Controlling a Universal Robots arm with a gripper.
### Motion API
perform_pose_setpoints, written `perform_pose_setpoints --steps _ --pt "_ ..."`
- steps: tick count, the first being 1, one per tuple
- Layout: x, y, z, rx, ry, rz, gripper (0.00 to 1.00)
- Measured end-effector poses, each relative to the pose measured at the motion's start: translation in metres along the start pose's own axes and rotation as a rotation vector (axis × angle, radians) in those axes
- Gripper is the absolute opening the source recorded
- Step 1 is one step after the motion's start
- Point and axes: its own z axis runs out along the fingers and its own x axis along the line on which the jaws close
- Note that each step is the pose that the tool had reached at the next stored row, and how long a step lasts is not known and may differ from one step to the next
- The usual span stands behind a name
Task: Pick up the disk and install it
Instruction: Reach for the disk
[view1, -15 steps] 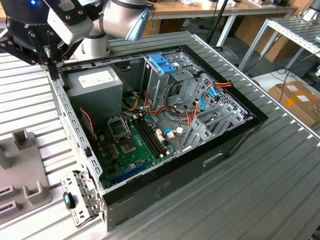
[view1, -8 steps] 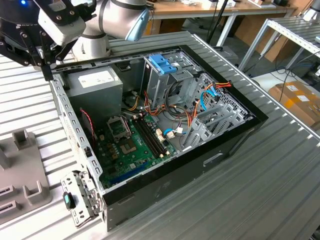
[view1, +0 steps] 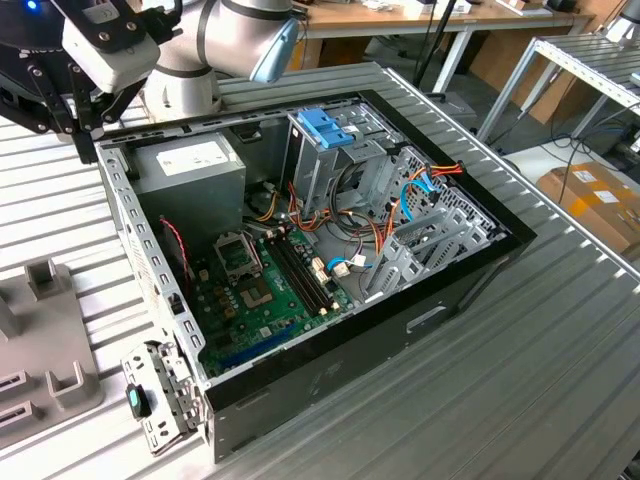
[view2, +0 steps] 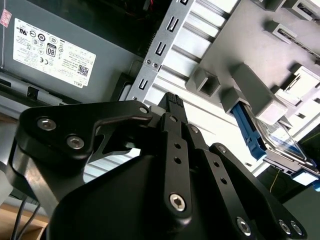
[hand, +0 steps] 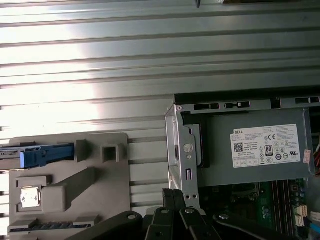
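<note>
Gripper (view2: 172, 100) is held over the bench (hand: 150, 50) beside the open computer case (view1: 400, 335), fingers clenched on nothing. Disk (hand: 47, 155) is seated in the grey fixture (hand: 100, 195).

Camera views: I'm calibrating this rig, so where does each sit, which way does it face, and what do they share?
Exterior view: off-arm, high, facing down into the open computer case; arm shows.
First wrist view: wrist-mounted, facing down past the end effector at the disk in its holder.
Second wrist view: wrist-mounted, facing along the end effector.
Both wrist views share disk, holder, power supply.
</note>
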Motion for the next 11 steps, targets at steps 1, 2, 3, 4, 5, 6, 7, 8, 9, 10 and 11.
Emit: perform_pose_setpoints --steps 1,2,3,4,5,6,7,8,9,10,11 --pt "0.0 0.0 0.0 0.0 0.0 0.0 0.11" --pt "0.0 0.0 0.0 0.0 0.0 0.0 0.11" --pt "0.0 0.0 0.0 -0.0001 -0.0001 0.0 0.11" --pt "0.0 0.0 0.0 -0.0001 0.0 0.0 0.11" --pt "0.0 0.0 0.0 -0.0001 -0.0001 0.0 0.11" --pt "0.0 0.0 0.0 -0.0001 0.0 0.0 0.11" --pt "0.0002 0.0 0.0 0.0 0.0 0.0 0.11" --pt "0.0005 0.0 0.0 -0.0001 -0.0001 0.0 0.11" --pt "0.0014 -0.0001 0.0 0.0 -0.0001 0.0 0.11" --pt "0.0022 -0.0002 -0.0001 0.0001 0.0001 0.0 0.11" --pt "0.0033 -0.0003 -0.0001 0.0 0.0 0.0 0.11"
